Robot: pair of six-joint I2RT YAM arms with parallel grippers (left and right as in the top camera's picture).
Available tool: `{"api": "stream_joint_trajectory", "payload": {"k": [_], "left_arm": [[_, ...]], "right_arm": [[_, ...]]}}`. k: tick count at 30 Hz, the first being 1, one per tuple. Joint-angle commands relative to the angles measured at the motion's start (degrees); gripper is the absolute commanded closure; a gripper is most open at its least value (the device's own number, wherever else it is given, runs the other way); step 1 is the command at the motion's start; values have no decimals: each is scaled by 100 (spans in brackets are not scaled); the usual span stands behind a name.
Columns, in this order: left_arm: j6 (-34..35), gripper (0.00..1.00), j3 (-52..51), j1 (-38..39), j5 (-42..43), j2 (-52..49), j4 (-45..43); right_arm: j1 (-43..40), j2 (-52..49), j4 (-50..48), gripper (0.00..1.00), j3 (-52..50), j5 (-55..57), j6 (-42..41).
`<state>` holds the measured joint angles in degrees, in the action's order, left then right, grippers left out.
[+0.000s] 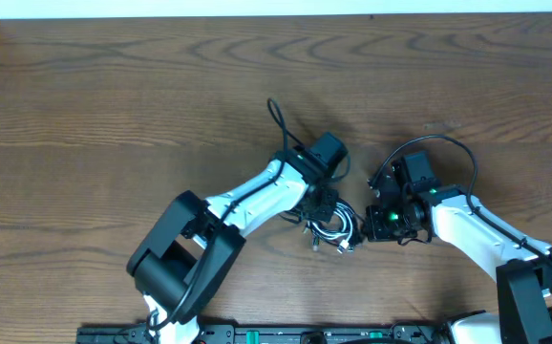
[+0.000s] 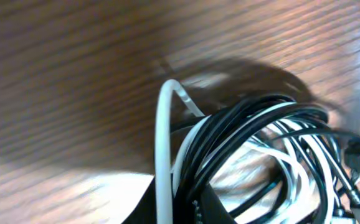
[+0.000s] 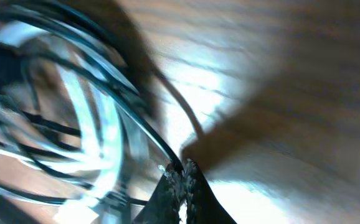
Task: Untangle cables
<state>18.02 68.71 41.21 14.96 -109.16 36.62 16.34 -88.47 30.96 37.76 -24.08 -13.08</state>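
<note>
As cables (image 1: 331, 227) lie between them | right tool (image 3: 181, 176) pinches one | left tool (image 1: 320, 203) unclear

The right gripper (image 3: 180, 177) shows at the bottom edge, its dark fingertips pressed together on a thin dark cable (image 3: 158, 148). A blurred tangle of black and white cables (image 3: 61, 112) fills the left, above the brown wooden table (image 3: 292, 62).

Glossy plastic-sheathed cables (image 2: 242, 124) on grained wood table (image 1: 114, 96)
</note>
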Motion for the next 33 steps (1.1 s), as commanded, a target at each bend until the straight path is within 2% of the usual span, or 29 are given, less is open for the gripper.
{"api": "stream_joint_trajectory", "payload": {"k": [1,8,13,14,16,17,19,22,25,28,33], "left_arm": [[9,92,-24,-175,20,363,179],[7,93,-24,-304,90,826,431],[11,93,-24,-278,118,999,435],[9,93,-24,-278,157,1003,435],[9,92,-24,-278,293,1005,435],[7,92,-24,-278,385,1005,437],[7,92,-24,-278,557,1005,439],[4,93,-24,-278,739,1005,439],[-7,93,-24,-278,887,1005,431],[-94,92,-22,-278,927,1008,428],[-518,93,-22,-278,1314,1040,426]], "right_arm": [[11,-22,157,99,-37,835,-409],[9,468,140,99,-26,1154,-595],[9,1043,140,92,-26,1180,-507],[9,1156,138,89,-26,1182,-507],[9,1377,120,77,-26,1176,-509],[9,1480,96,67,-26,1174,-509],[11,1663,2,57,-26,1163,-507],[11,1823,-175,56,-26,1016,-481],[22,1836,-343,56,-26,476,-109],[22,1797,-313,41,-28,240,127],[26,1794,-39,38,-33,9,560]]}}
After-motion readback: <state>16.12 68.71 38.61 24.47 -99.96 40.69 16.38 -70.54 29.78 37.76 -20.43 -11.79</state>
